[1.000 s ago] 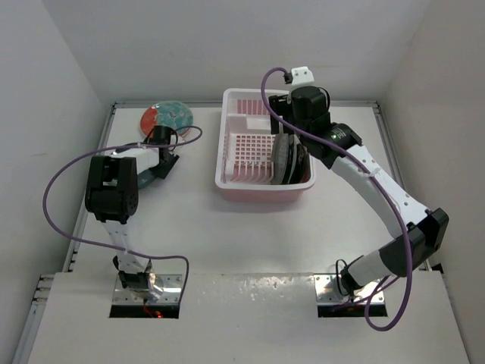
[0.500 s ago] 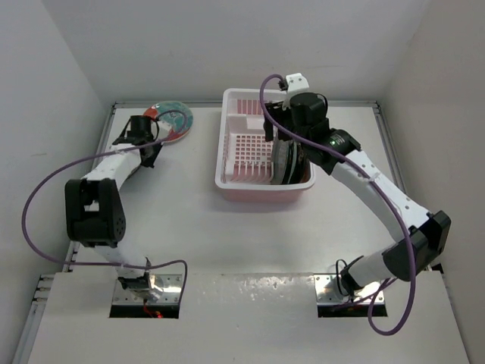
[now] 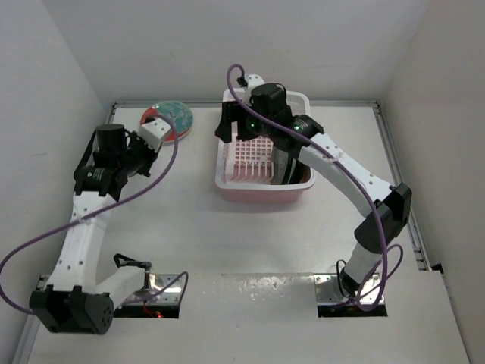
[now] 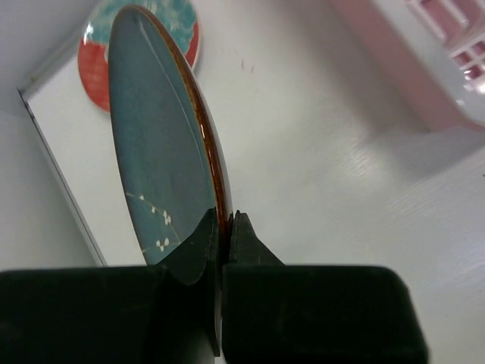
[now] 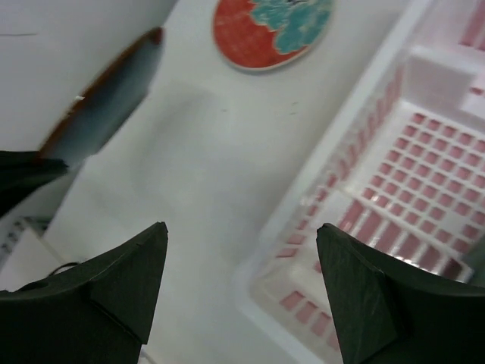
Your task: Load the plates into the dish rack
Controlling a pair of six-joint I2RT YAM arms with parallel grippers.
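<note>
- Left fingers [image 4: 244,246] are clamped tight on the dark teal plate [image 4: 159,152], and there's no gap to speak of. They pinch its reddish-brown rim from both sides.
- That plate stands on edge in the grip, its blue-green face with little white flecks turned to one side, and it's held up in the air over the left part of the desk [image 3: 189,227].
- From the right wrist camera the same plate shows at the far left, tilted, well apart from the rack.
- Over at the far left corner of the desk lies the red plate [image 3: 167,119], flat with its red and teal face up. Nothing is touching it, and it sits just beyond the left arm's wrist.
- Right fingers [image 5: 114,288] are spread wide, and there's nothing between them but desk and rack rim below.
- In the overhead view the right arm reaches across the dish rack [image 3: 250,182], its wrist hanging above the rack's left wall.
- The rack sits at the middle of the desk toward the back, pink grid floor showing and white rim all round.
- Inside, the standing plates [image 3: 290,163] are up on edge in the right part of the rack, dark and packed close. The arm covers part of them, so I can't count them.
- The left part of the grid floor shows bare pink squares.
</note>
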